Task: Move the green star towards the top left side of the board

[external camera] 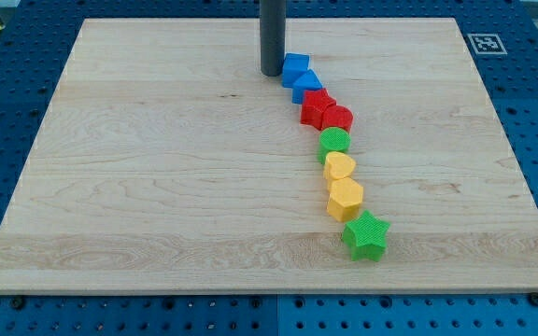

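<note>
1. Across the view's left half, the wooden board (157, 168) lies bare, and the top left side, where the green star is to go, has nothing on it.

2. Near the top centre, my tip (272, 73) rests on the board, just beside the left face of the upper blue block (294, 67); I cannot tell if it touches. I carry no fingers, only a plain rod, so nothing is held.

3. Rightwards and downwards from there runs a curved chain of blocks, each touching or nearly touching the next: a second blue block (306, 85), a red block (317, 107), another red block (337, 119), a round green block (334, 142), a yellow heart (340, 166), and a yellow hexagon-like block (346, 199).

4. At the chain's lower end, toward the view's bottom right, sits the green star (366, 234), just beside the lower yellow block.

5. The relation that matters: the star lies well apart from my tip, down and to the right, with the whole chain between. To drive it up and left, I judge my tip must first reach the star's lower right side, skirting the chain.

6. No containers are present; the risk, as I judge it, is scattering the yellow blocks along the way.
</note>
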`<state>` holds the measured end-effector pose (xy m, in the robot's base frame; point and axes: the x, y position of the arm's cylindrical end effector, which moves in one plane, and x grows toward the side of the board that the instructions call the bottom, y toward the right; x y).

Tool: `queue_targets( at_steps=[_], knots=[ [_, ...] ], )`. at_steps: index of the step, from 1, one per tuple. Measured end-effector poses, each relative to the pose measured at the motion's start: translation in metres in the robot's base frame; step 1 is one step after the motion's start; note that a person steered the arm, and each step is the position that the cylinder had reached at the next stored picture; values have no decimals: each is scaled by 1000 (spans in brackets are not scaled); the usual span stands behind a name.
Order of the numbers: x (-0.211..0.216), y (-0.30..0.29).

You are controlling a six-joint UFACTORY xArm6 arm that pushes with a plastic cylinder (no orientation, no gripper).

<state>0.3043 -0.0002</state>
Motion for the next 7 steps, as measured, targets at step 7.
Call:
queue_targets(
  at_steps=[7],
  knots=[
    [200, 296]
  ],
)
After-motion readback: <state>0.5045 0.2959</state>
